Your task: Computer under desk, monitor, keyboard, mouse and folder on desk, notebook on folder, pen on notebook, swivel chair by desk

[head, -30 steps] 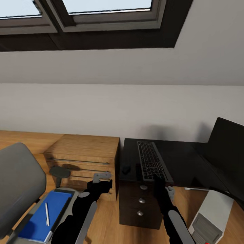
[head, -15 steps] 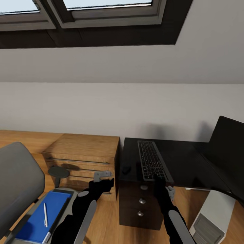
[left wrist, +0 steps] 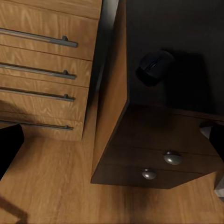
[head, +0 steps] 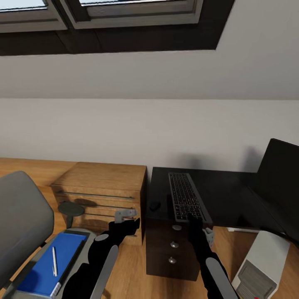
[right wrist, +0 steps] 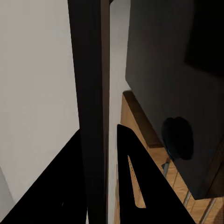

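Observation:
The keyboard is held above the black desk [head: 226, 195], with the small black mouse [head: 155, 205] left of it and the monitor [head: 279, 182] at the right. The silver computer [head: 259, 265] stands on the floor by the desk. On the swivel chair [head: 20, 216] seat lies the blue folder [head: 45, 268] with the white pen [head: 54, 261] on it. I cannot make out the notebook. My left gripper [head: 126, 215] [left wrist: 112, 142] is open, hovering between chair and desk. My right gripper [head: 206, 232] [right wrist: 99, 133] is closed on the near end of the keyboard.
A light wooden drawer chest [head: 101, 189] stands against the desk's left end. The dark drawer unit [head: 172, 249] with round knobs is straight ahead. A sloped white wall and a skylight [head: 124, 12] rise behind.
The whole picture has drifted slightly, so the camera moved. Both arms hold about the same pose, and nothing on the desk or chair has shifted.

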Robot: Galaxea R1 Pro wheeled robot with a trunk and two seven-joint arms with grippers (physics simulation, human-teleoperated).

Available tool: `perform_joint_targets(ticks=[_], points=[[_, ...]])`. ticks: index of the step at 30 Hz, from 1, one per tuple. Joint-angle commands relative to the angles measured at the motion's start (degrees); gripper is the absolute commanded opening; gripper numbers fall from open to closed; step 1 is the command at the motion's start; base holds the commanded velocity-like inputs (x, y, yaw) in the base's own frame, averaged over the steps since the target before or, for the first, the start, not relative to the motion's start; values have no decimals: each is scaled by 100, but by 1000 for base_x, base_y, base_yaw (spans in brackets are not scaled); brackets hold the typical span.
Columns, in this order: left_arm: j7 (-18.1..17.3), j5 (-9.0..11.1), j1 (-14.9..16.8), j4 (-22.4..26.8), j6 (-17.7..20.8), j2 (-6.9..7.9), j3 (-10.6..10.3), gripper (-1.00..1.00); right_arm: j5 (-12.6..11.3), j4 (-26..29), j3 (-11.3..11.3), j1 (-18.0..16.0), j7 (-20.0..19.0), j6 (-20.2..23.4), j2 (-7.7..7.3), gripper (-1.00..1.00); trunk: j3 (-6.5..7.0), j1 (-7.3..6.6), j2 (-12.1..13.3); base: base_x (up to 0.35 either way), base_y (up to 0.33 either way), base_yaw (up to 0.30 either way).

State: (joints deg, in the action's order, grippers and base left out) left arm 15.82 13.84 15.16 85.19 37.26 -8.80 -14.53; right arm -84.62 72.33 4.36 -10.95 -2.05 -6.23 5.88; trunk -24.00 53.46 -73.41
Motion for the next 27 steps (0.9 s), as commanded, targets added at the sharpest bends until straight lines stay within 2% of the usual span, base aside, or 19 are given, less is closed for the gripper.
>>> perform_joint_targets(ticks=[1,4,8,27], points=[[53,60,4,8,18,1,-6,100,-19,3,10,-4,-30,-38,-1,-100,-25,23,-45,0,0,0],[53,63,4,44,18,1,1,100,249,27,0,-4,-50,-38,1,-100,-79,89,-166,0,0,0],[57,61,4,65,24,1,4,100,367,35,-12,-4,-134,-44,1,-100,-151,176,-326,0,0,0],[70,57,4,86,27,1,29,100,368,19,-57,-4,-138,-36,1,-100,-492,594,-1088,-56,0,0]])
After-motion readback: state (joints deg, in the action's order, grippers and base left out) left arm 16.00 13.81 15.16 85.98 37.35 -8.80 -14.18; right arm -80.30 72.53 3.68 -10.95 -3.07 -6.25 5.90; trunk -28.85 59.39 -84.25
